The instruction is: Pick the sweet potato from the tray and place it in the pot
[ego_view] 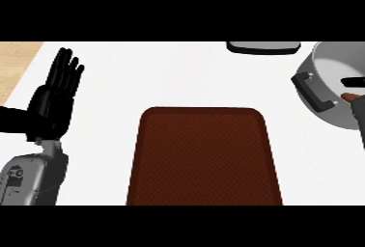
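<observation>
A white counter fills the view, with a strip of pale wood at its left edge. The dark brown tray lies in the middle, a flat rectangle with rounded corners and a fine woven texture; nothing rests on it. At the right edge stands the grey metal pot, round and smooth-walled, with a black handle on its near side.

Over the pot's rim, part of the right hand shows at the frame's edge, with a small reddish-brown patch just above it that is probably the sweet potato. Whether the fingers are clamped on it I cannot tell.

A sweet potato should be firm, fairly dense and slightly rough-skinned, so it is unlikely to slip or bruise; around its thick middle is the best place to hold.

The left hand rests at the left, fingers straight and together, pointing up.
</observation>
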### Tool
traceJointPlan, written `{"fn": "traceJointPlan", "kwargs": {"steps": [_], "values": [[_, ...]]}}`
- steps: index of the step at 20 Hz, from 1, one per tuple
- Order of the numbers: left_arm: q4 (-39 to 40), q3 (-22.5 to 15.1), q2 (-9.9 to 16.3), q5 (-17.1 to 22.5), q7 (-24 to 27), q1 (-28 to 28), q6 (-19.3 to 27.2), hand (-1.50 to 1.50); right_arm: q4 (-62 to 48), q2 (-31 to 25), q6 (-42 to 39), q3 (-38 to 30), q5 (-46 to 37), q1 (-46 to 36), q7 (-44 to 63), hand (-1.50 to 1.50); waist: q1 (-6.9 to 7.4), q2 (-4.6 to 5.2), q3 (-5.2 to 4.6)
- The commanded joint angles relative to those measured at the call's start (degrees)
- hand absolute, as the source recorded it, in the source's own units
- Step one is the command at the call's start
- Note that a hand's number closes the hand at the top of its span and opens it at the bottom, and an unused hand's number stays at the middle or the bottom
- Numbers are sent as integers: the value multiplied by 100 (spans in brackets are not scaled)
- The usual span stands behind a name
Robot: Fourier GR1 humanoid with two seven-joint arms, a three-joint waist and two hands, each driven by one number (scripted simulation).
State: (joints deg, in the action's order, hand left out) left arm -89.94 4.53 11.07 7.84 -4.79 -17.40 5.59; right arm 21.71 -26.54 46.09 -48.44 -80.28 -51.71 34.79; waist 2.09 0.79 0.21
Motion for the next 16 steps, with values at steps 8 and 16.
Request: {"fn": "traceJointPlan", "kwargs": {"steps": [8, 16], "values": [[40, 145, 23, 5, 169, 260, -19, 0, 995, 227, 1315, -670, 1959, 93, -1612, -150, -169, -70, -6], [174, 201, -1, -17, 206, 278, -8, 0, 2889, 889, 1171, -438, 3380, 1216, -2603, -150, -312, -127, -23]]}}
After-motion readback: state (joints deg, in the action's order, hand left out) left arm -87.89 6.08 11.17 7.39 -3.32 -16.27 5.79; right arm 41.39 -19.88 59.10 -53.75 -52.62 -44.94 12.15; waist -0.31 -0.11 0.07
